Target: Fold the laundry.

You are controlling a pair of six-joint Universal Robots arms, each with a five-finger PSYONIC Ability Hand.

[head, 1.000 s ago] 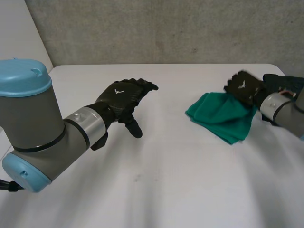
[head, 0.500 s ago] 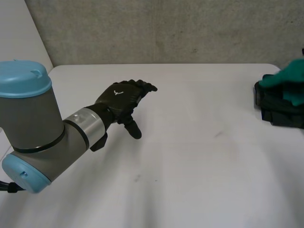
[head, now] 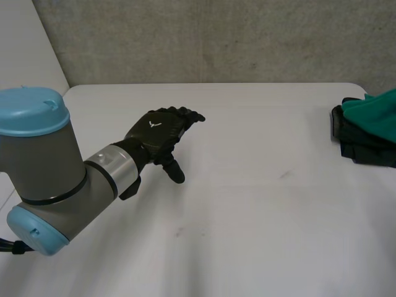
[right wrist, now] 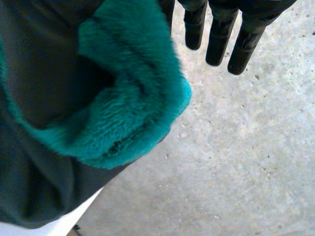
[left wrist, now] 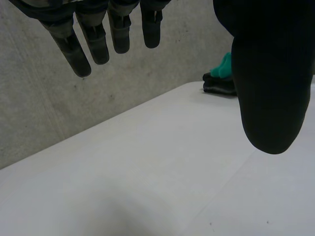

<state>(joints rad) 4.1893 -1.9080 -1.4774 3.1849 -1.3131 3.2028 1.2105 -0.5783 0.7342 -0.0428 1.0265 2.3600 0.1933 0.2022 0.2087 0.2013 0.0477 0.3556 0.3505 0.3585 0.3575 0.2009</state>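
hovering over the white counter (head: 247,210), your left hand (head: 162,131) is spread wide, fingers straight, holding nothing. well apart from it, at the counter's right edge, your right hand (head: 359,145) has the teal cloth (head: 382,114) bunched on it; you cannot tell whether it grips the cloth.

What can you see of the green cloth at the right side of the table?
The green cloth is teal, with a soft, fuzzy pile like fleece. It is bunched rather than spread flat. It lies at the far right edge of the white table, on top of a dark layered bulk; whether that is other laundry cannot be told. In the right wrist view a rounded fold of it sits close against the right hand. Whether the hand grips it cannot be told.
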